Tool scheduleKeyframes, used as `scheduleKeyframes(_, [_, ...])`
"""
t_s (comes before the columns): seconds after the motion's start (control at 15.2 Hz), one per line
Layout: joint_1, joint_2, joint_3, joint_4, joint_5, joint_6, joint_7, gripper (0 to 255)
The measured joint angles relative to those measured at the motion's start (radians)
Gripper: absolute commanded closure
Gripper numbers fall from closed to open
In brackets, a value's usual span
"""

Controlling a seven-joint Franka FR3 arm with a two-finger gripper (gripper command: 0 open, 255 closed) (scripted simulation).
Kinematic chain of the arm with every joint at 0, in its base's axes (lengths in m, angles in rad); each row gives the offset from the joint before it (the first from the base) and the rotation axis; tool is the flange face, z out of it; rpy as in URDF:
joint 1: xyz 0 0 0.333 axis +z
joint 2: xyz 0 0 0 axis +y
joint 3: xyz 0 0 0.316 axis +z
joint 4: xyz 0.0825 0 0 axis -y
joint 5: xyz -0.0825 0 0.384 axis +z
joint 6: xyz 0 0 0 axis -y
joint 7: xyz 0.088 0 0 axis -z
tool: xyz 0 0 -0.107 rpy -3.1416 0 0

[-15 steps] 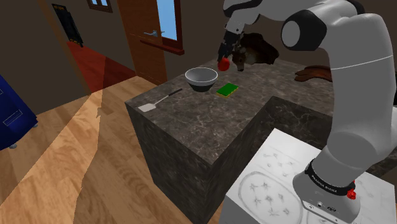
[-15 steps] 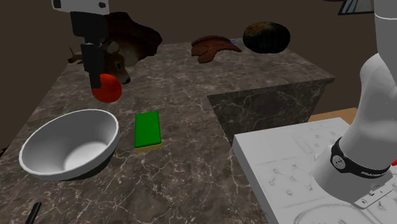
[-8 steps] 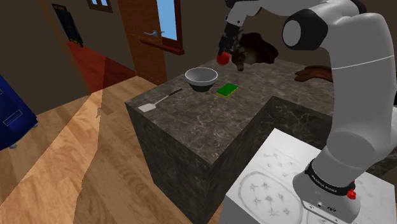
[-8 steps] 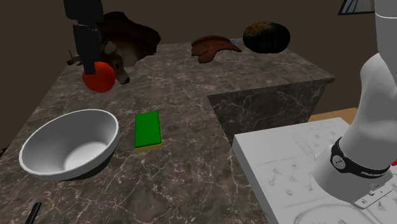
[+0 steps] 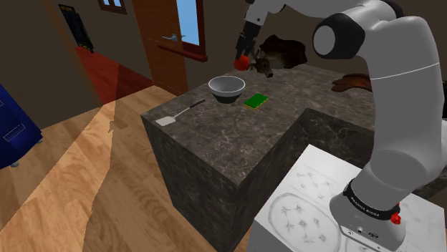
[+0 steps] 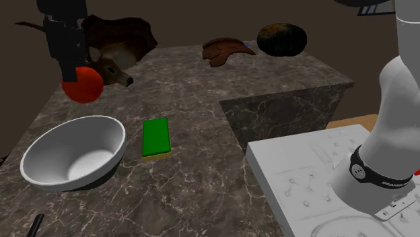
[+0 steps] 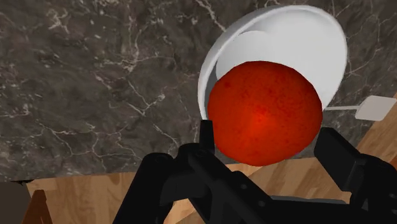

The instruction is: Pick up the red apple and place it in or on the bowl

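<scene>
Apple (image 7: pixel 264 111) now nearer bowl (image 7: pixel 294 37); wrist-view overlap.

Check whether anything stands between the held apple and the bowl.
Nothing visible does. The gripper holds the red apple in the air near the empty bowl; the green sponge lies beside the bowl, off that path.

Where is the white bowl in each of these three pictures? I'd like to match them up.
Shoulder view: the white bowl is in the upper middle, just left of the green sponge.
Second exterior view: it is at the lower left, again left of the sponge.
Wrist view: it is partly hidden behind the red apple, with its white inside showing past it.
Shared landmark: the red apple, close by the bowl in all three.
</scene>
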Motion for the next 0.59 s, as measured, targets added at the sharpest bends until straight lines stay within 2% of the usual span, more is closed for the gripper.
scheduleKeyframes(0.33, [0.074,0.009,0.019,0.024,-0.007,0.020,0.092,255])
scheduleKeyframes(0.46, [0.097,0.036,0.028,0.071,-0.008,0.015,0.133,255])
scheduleKeyframes(0.59, [0.112,0.035,0.030,0.049,-0.008,0.039,0.139,255])
